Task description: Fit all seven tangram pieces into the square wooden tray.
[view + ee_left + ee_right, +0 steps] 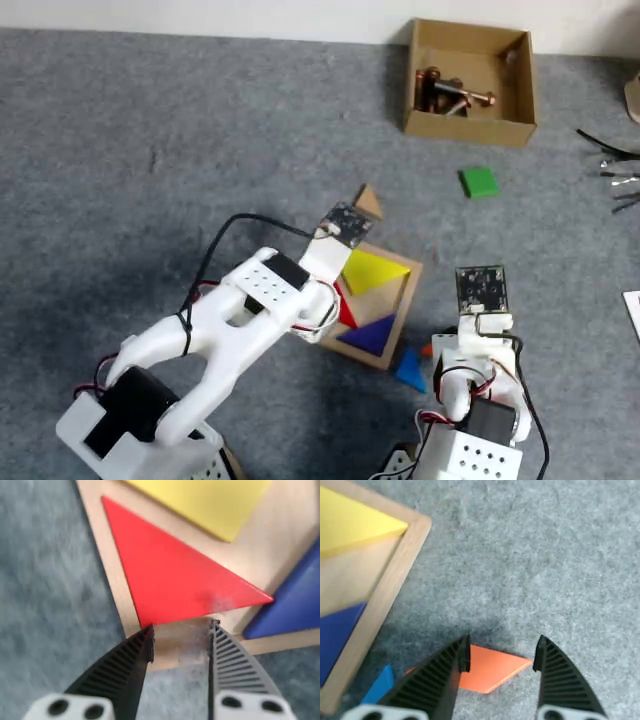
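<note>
Tray [405, 310] holds red triangle [170, 575], yellow piece [372, 270], blue piece [372, 333], left pincer [182, 627] open over its rim by the red triangle – right pincer [502, 642] open above orange piece [487, 670] on desk [150, 150] beside tray

Red triangle [170, 575], yellow triangle [210, 500], dark blue triangle [295, 600]; pale wood tray [350, 580]. Orange piece [490, 669], lighter blue piece [377, 687], green square [479, 181], tan triangle [368, 203]. Speckled grey carpet [545, 555]. Brown cardboard box [470, 125]. Ribbed black fingers [125, 675], white arms [230, 330].
</note>
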You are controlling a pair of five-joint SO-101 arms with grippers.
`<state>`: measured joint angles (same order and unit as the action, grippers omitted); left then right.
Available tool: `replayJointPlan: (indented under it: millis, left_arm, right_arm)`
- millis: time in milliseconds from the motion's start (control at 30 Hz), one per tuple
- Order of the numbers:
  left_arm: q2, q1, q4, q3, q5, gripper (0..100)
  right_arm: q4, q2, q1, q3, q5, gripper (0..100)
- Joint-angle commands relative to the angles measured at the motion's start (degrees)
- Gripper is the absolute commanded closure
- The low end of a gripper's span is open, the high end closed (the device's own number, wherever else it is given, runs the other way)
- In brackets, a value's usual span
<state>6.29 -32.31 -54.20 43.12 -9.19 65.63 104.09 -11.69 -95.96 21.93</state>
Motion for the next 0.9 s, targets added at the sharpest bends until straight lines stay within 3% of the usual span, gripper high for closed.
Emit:
replayJointPlan:
  millis: [0, 333, 567, 633, 867]
  left_arm:
    - [0.66, -1.01, -4.84, -3.03, -4.75, 83]
    - [0.48, -0.84, -5.10, -3.82, -16.09, 82]
    - [0.75, -0.84, -3.43, -7.43, -16.09, 82]
    - [0.75, -0.92, -3.43, -9.19, -10.46, 82]
    - [0.75, -0.22, -3.43, -9.63, 20.66, 82]
  right_arm:
    - [-1.45, 1.10, 0.92, -5.93, 0.70, 79.6]
    - [-1.45, 1.10, 0.92, -5.93, 0.70, 79.6]
    - [-1.45, 1.10, 0.84, -5.93, 0.70, 79.6]
    - [-1.45, 1.10, 0.84, -5.93, 0.70, 79.6]
    - [-1.45, 1.10, 0.92, -5.93, 0.70, 79.6]
